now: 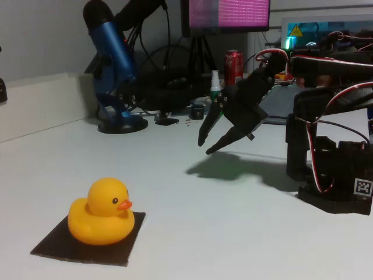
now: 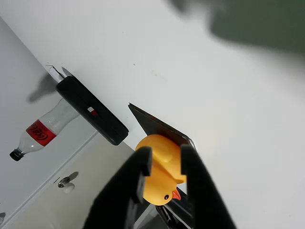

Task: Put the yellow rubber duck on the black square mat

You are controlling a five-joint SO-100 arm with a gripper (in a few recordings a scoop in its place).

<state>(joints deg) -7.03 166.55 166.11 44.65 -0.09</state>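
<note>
Already atop black square mat (image 1: 125,242): yellow rubber duck (image 1: 100,212)

Blue microphone (image 1: 113,64), red can (image 1: 233,67)

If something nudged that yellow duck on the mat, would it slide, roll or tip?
The yellow rubber duck looks glossy, so it may slip. Its base seems broad on the black square mat, so tipping seems unlikely. Probably light and squashy.
</note>
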